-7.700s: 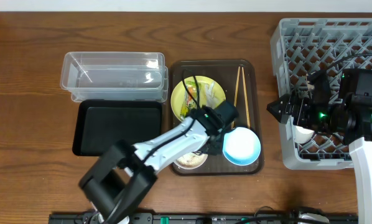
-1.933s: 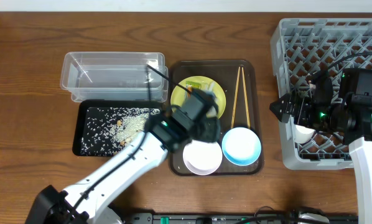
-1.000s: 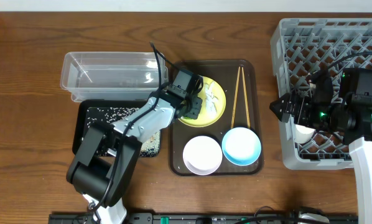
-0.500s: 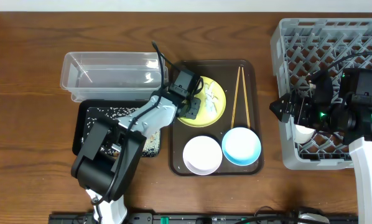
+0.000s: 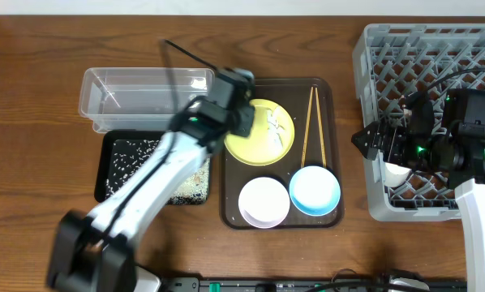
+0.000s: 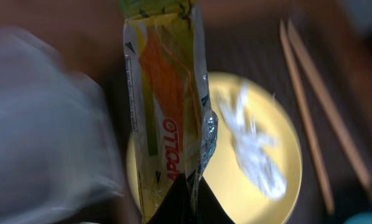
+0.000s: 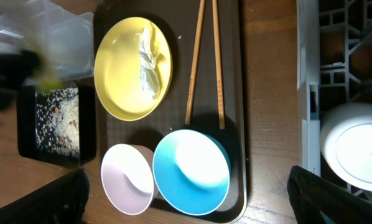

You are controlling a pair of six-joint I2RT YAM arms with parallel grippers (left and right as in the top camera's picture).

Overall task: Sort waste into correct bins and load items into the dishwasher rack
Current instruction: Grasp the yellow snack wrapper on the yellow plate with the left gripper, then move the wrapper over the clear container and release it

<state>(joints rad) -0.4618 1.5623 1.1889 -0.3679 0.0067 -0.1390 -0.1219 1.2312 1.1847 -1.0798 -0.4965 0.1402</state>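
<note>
At the near edge of the dark brown serving tray, a white bowl and a light-blue bowl are sitting side by side, touching, the blue one at the near right corner. To the left of that tray, directly on the desk, the black tray is carrying a scatter of rice crumbs, spread over most of its floor and thickest in the right half. Farther back on the serving tray, the yellow plate is lying flat with a crumpled white scrap on it, and the chopsticks are lying in a narrow V just right of the plate, pointing toward the far edge. The left claw is hanging over the far left corner of the serving tray, between the plate and the clear tub, and it is pinching the green-and-orange snack wrapper by one end, so the wrapper is in the air rather than in either bin; the overhead view is blurring it. At the right edge of the desk, the right claw is hovering beside the left wall of the dishwasher rack with its jaws spread wide and nothing between them, and the white cup is resting inside the rack near that wall.
</note>
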